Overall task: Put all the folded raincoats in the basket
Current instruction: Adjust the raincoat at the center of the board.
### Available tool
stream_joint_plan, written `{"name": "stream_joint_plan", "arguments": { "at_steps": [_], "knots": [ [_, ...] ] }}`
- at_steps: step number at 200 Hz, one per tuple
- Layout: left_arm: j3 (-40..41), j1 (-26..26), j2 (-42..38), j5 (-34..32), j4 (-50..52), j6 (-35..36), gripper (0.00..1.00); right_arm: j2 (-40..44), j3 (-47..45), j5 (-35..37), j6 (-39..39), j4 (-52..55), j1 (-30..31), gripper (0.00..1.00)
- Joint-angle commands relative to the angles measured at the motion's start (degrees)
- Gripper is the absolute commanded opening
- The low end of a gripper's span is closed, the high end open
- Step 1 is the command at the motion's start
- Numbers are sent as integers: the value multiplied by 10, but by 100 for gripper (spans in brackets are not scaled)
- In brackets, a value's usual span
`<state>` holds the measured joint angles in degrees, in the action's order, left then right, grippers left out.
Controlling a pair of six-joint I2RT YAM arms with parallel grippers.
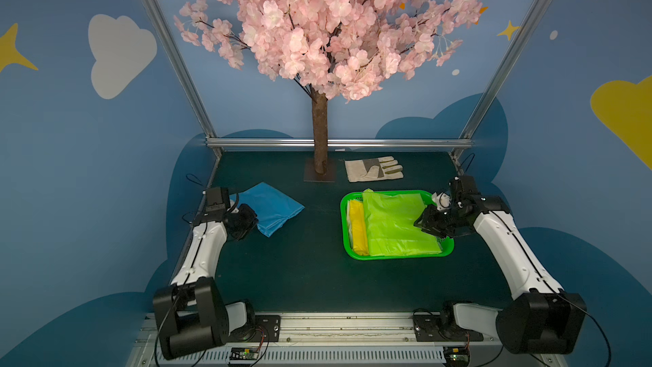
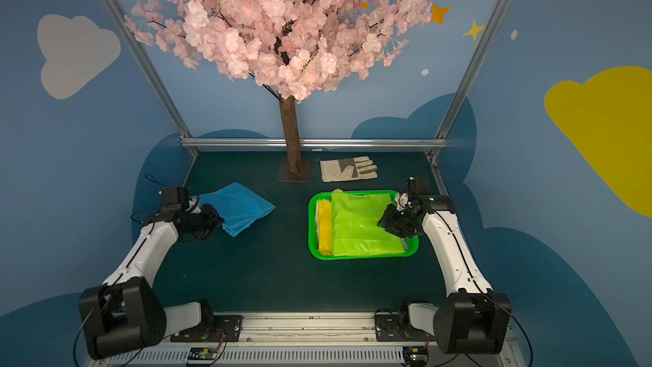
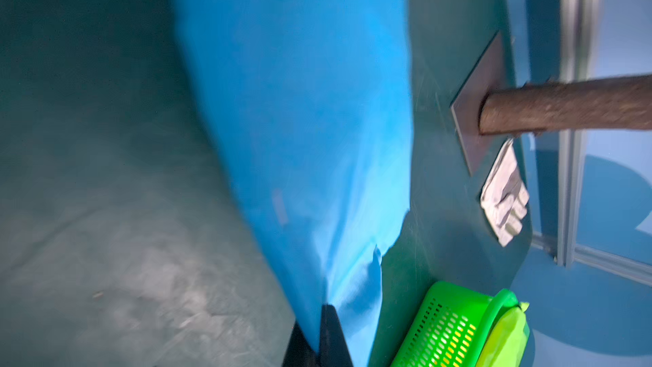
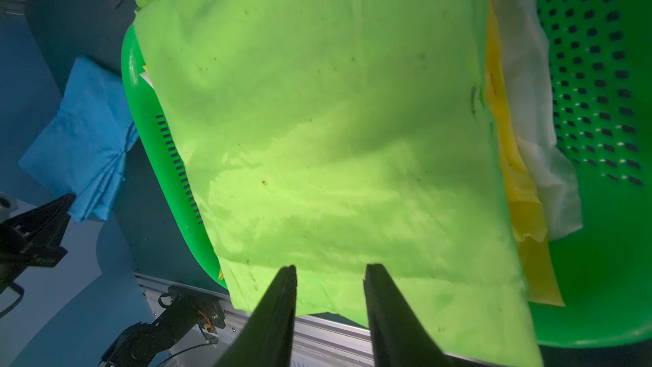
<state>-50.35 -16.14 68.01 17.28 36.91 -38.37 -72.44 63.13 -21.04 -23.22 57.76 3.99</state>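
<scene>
- Blue raincoat [image 3: 300,118] is filling the left wrist view, and the left gripper [image 3: 319,340] is clenching on one corner of it.
- And the rest of it?
- Lying on the table [image 1: 300,277] in both top views, well apart from the basket [image 1: 398,257], which is sitting toward the right arm's side.
- So what is worrying you?
- It is being held by a single corner. I am guessing the folds are going to fall open once it is lifted. A trailing tail could be dragging across the table or catching on the basket's near wall.
- Is the basket offering room?
- Barely. A lime raincoat [image 1: 398,224] is covering most of it, with a yellow raincoat [image 1: 358,227] showing beside it. Anything added is going on top, and thin plastic may be sliding off over the rim.
- And the right gripper [image 4: 330,277]?
- Its jaws are standing apart, grasping nothing, and hovering over the lime raincoat's edge. If it is sitting there when the blue one arrives, the arms risk meeting above the basket.
- The glove [image 1: 374,169] and tree trunk [image 1: 319,135]?
- Both are standing farther back, off the likely path.
</scene>
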Motion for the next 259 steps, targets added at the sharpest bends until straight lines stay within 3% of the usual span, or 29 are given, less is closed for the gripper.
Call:
{"name": "stream_joint_plan", "arguments": {
  "at_steps": [1,17,31,71,80,93,113,133,149,179,230,259],
  "knots": [
    [-88,-6,-45,-32,144,69,2,-9,-13,-12,5,-9,3,39],
    [-177,7,-32,1,171,85,2,-6,-18,-17,5,-9,4,38],
    [-237,53,10,-10,183,96,2,0,-21,-18,5,-9,3,38],
    [-319,197,218,-29,174,96,3,23,-24,-20,7,4,2,38],
    [-342,223,282,-18,174,94,11,26,-23,-20,8,7,2,39],
    [-390,259,375,-11,176,95,34,28,-24,-21,9,9,3,39],
    [-468,309,468,-27,183,96,43,28,-25,-19,12,14,4,39],
    [-506,340,473,-67,169,80,65,26,-25,-17,12,15,4,39],
    [-499,344,450,-45,138,75,72,24,-27,-17,12,15,4,39],
    [-467,344,410,10,92,90,74,24,-32,-13,12,11,5,39],
    [-428,331,400,12,80,83,73,26,-31,-14,11,12,4,39],
    [-398,328,422,12,43,70,67,22,-36,-16,13,10,5,39]
  ]
}}
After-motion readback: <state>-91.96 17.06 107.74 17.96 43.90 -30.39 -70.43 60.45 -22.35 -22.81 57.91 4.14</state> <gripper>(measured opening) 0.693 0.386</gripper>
